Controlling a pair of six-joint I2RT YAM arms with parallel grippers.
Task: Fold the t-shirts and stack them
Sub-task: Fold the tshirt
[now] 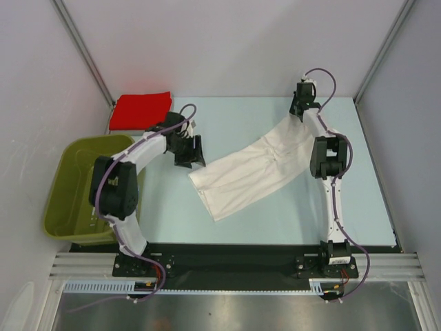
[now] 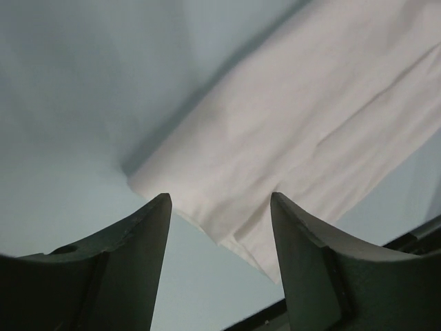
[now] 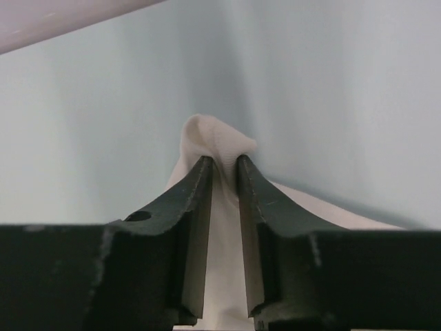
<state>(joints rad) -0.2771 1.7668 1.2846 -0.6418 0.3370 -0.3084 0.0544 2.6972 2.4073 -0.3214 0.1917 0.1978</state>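
**White t-shirt**: a long band of soft, smooth cloth, folded lengthwise. It lies diagonally across the middle of the pale blue table, from near left to far right, with faint creases and a slight pucker midway.

**Right end:** the far right corner is bunched into a small raised loop, pinched between the dark fingers of the right gripper. The loop stands just past the fingertips, and more cloth fills the narrow gap behind them. The right arm reaches from its base to the table's far edge, with its elbow raised beside the shirt's right end and its wrist tipped down.

**Left end:** the left gripper hangs at the shirt's near-left end, its curved, tapered fingers spread apart. The folded corner lies flat on the table between and beyond the fingertips; they do not touch it. The left arm rises from its base and angles rightward.

**Red t-shirt**: a flat folded rectangle at the table's far left corner, well apart from the white one.

**Olive-green plastic basket**: sits at the table's left edge, beside the left arm.
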